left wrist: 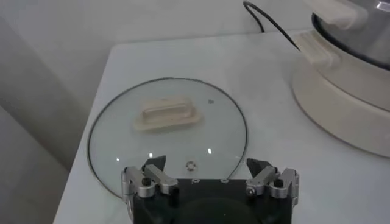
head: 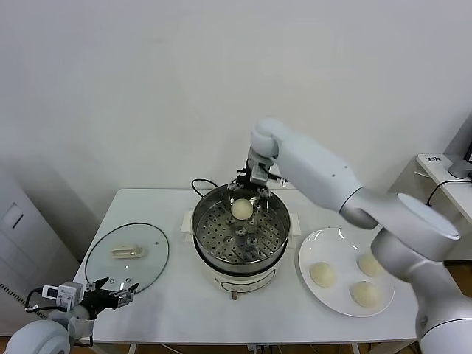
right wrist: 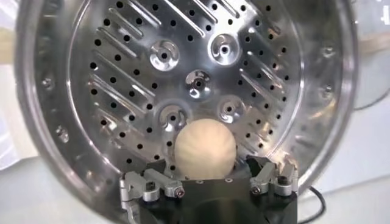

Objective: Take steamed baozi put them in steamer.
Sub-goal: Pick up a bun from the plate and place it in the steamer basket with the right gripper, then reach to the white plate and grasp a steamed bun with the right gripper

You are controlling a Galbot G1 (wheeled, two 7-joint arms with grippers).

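Note:
The steamer (head: 203,230) stands mid-table, a steel pot with a perforated tray (right wrist: 183,61) on a white base (left wrist: 341,103). One cream-white baozi (head: 241,209) rests on the tray near its far rim. My right gripper (head: 243,198) hangs just over that bun, open, and in the right wrist view the baozi (right wrist: 205,149) lies between the fingertips (right wrist: 261,165) with a gap on each side. Three more baozi (head: 322,274) sit on the white plate (head: 324,247) to the right. My left gripper (head: 119,289) is parked open at the front left corner.
A flat glass lid (head: 127,257) lies left of the steamer, right in front of the left gripper (left wrist: 206,164). The lid (left wrist: 167,137) has a cream handle. A black cord (head: 200,184) runs behind the steamer. A wall is close behind the table.

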